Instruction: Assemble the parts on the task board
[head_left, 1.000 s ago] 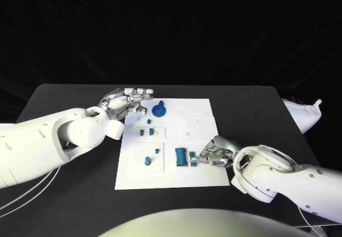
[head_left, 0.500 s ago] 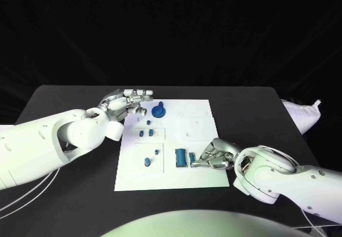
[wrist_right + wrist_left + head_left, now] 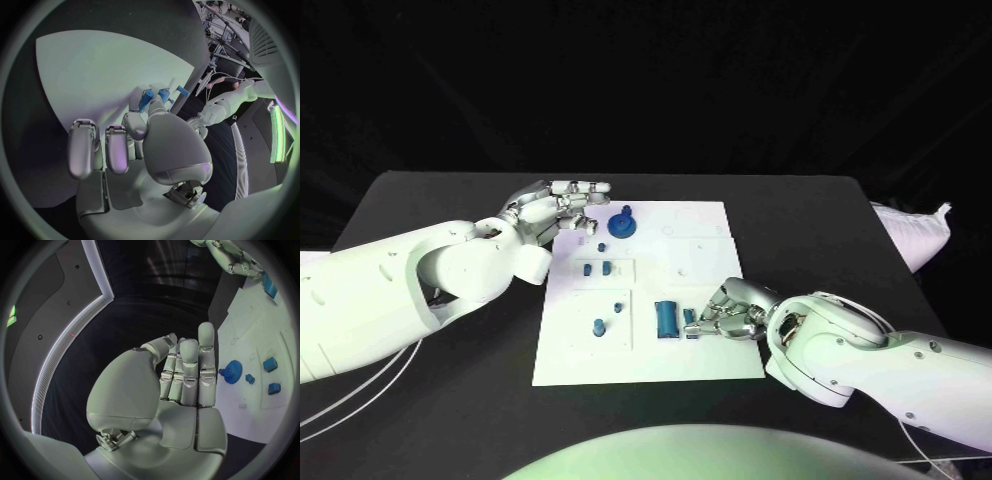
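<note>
The board (image 3: 697, 275) lies at the centre of the head view, on the black table (image 3: 444, 200). On it: a blue gear (image 3: 622, 222) at upper left, small blue pegs (image 3: 597, 268) in the left-centre recess, two pegs (image 3: 599, 326) lower left, and a blue block (image 3: 666, 318) at lower centre.

The right hand (image 3: 730, 312) sits at lower centre-right, fingers curled in against a small blue part (image 3: 689, 322) just beside the block. Whether it actually grips that part cannot be determined; in the right wrist view blue pieces show just past the fingertips (image 3: 139, 122).

Change noted: compared with a second ago, the right hand has edged slightly left toward the block, the fingers staying curled by the small part. Judged: a grasp or seating of this part is in progress, not finished.

The left hand (image 3: 560, 208) is unchanged at upper left, over the board's far-left corner, fingers extended side by side, holding nothing, near the gear but not touching it.
</note>
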Controlling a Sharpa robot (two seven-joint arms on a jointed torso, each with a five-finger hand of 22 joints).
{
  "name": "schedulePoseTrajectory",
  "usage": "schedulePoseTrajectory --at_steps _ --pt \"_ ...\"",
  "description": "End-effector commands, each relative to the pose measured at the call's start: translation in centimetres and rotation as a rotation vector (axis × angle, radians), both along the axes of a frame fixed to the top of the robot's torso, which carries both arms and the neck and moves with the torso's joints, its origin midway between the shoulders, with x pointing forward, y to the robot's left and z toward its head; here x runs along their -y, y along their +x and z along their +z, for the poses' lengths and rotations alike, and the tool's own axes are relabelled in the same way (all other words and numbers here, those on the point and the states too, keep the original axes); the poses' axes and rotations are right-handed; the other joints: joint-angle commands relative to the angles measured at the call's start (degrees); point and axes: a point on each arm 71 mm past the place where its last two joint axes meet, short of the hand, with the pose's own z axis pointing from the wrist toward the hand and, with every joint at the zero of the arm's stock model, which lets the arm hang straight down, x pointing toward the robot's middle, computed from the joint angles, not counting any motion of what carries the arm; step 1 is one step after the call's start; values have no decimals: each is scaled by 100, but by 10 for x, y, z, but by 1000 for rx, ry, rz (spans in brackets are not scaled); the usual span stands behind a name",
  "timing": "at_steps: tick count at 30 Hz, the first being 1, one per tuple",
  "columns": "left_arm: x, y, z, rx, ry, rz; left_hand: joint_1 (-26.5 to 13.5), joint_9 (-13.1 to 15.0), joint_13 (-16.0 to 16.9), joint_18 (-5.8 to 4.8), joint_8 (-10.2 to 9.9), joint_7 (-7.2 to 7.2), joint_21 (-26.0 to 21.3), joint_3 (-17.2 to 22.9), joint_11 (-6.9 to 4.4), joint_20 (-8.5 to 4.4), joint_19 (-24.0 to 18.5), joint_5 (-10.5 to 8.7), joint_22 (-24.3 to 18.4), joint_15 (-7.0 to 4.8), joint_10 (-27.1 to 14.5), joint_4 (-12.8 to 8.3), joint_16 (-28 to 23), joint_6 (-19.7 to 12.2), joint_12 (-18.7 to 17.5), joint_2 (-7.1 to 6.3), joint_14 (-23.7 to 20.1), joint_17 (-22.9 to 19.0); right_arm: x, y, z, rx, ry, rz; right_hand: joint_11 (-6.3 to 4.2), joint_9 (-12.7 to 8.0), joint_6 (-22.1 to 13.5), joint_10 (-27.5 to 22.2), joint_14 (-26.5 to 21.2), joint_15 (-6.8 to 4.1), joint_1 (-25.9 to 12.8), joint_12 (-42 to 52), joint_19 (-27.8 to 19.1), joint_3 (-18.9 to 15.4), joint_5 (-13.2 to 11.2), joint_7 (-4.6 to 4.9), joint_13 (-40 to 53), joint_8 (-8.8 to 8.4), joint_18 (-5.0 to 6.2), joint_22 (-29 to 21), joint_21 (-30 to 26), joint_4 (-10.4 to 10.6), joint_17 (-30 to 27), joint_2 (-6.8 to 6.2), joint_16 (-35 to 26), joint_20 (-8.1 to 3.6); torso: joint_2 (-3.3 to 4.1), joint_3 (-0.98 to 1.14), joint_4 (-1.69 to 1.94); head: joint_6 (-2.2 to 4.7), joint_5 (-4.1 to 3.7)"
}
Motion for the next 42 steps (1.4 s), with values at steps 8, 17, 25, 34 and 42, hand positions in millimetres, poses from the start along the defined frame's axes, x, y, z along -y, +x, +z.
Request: schedulePoseTrajectory --at_steps 8,17,25,34,42 --pt "2 -1 -1 2 -9 -17 -9 -9 -4 103 4 0 -23 -6 15 7 30 12 -2 8 -35 -18 16 -44 35 -19 -44 3 -1 1 -6 8 -53 23 -14 24 -22 31 405 -60 389 0 12 -24 -5 23 14 -28 -61 21 36 -268 420 38 -9 -49 -3 14 -17 -6 17" --pt "2 -1 -2 1 -8 -18 -10 -9 -5 102 4 3 -23 -2 17 9 29 14 -2 10 -39 -18 18 -50 38 -14 -44 2 -3 1 -7 34 -80 51 -16 50 -26 31 407 -60 619 -2 15 -70 -66 22 24 -20 -65 40 43 -440 439 25 0 -49 -3 6 -15 -14 9" --pt "3 -2 -3 -1 -7 -19 -10 -9 -5 102 4 3 -23 -2 17 9 29 14 -2 10 -39 -18 18 -50 38 -14 -44 2 -5 1 -8 55 -44 34 -6 68 -21 43 408 -52 419 -1 14 -217 -55 32 31 -13 -65 41 42 -309 441 84 -1 -43 -6 -4 -7 -12 0" --pt "1 -1 -4 -1 -5 -13 -10 -9 -5 102 4 3 -23 -2 17 9 29 14 -2 10 -39 -18 18 -50 38 -14 -44 2 0 0 -1 16 126 -9 38 45 -220 -34 383 -24 284 -175 -34 -406 93 87 -63 -124 -45 -65 -25 -166 332 98 -74 -26 -26 -8 -18 22 0" --pt "-5 6 -8 0 -8 26 -42 -6 -8 100 9 7 -28 -11 25 16 25 10 -3 19 -49 -5 6 -56 48 -13 -60 -36 19 33 17 22 405 -82 191 -85 -668 -613 195 104 449 -1428 -403 -537 162 263 -855 -339 113 -902 -590 -179 -408 159 -637 74 -157 -29 -38 170 -46"
